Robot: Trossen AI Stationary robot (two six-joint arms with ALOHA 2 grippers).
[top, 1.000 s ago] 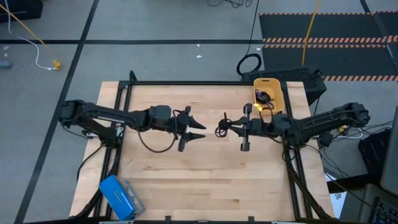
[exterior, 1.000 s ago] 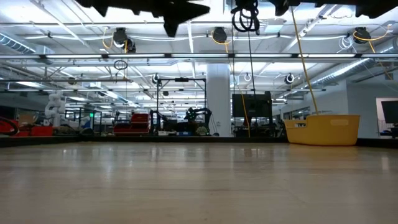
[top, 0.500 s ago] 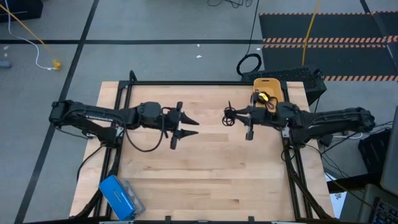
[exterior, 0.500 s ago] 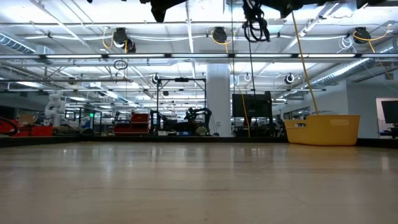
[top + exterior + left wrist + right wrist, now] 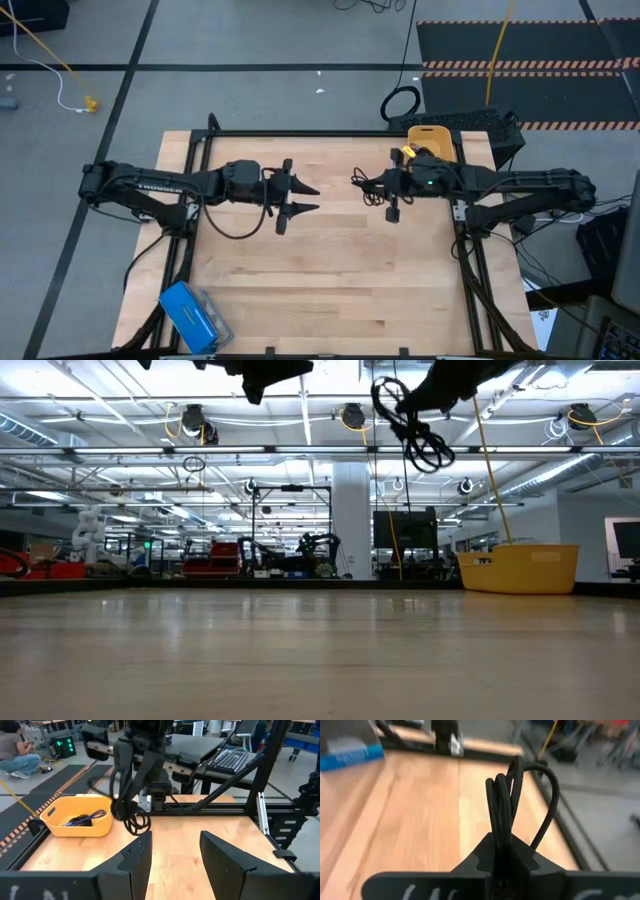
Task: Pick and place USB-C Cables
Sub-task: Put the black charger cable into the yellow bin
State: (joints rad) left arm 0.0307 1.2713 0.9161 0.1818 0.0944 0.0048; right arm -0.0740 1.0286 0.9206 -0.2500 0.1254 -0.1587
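The right claw [image 5: 502, 857] is pinching a coiled black USB-C cable [image 5: 512, 805] high over the pale wooden worktop [image 5: 330, 270], carrying it towards the yellow plastic bin [image 5: 75, 820] beyond; the left claw [image 5: 172, 855] is waiting, wide apart

One black cable coil [image 5: 412, 422], one yellow bin [image 5: 431, 140], one blue box [image 5: 192, 315], two arms.

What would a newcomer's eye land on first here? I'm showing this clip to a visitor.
Probably the right gripper, shut on a coiled black cable dangling high above the table's middle. Next, the yellow bin at the far right corner, with a cable lying inside, and the left gripper open and empty opposite.
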